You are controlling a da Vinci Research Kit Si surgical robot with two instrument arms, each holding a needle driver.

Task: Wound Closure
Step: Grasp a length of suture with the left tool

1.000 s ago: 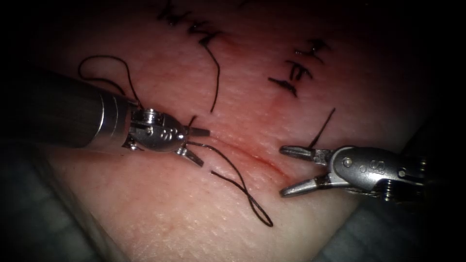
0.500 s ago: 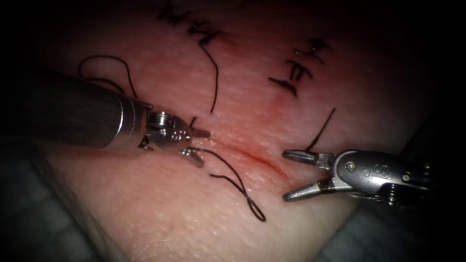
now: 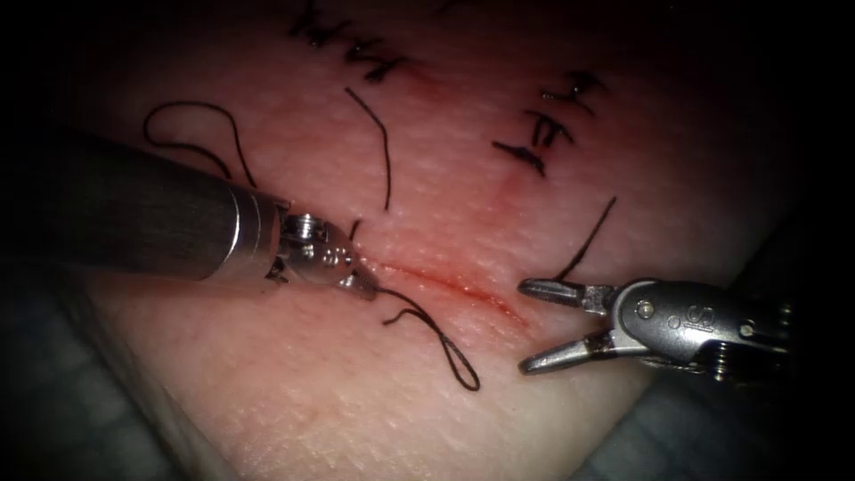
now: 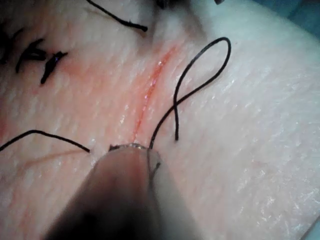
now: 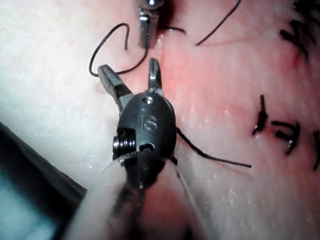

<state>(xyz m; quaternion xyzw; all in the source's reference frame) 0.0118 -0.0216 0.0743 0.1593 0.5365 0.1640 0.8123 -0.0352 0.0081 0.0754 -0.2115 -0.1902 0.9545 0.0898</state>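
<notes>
Pale tissue (image 3: 294, 401) filled the bench scene, its cut (image 3: 445, 283) a thin red line running between the two tools. Over the last second the left tool (image 3: 361, 283) had slid forward to the cut's left end and brought its jaws together on the thread (image 3: 426, 322), where earlier they stood apart. The thread's loop (image 3: 461, 365) had drawn smaller and nearer the cut. The right tool (image 3: 539, 325) had barely moved at the cut's right end, jaws spread wide and holding nothing. No needle could be made out. By my judgement, the left tool had taken up the thread near its exit.
</notes>
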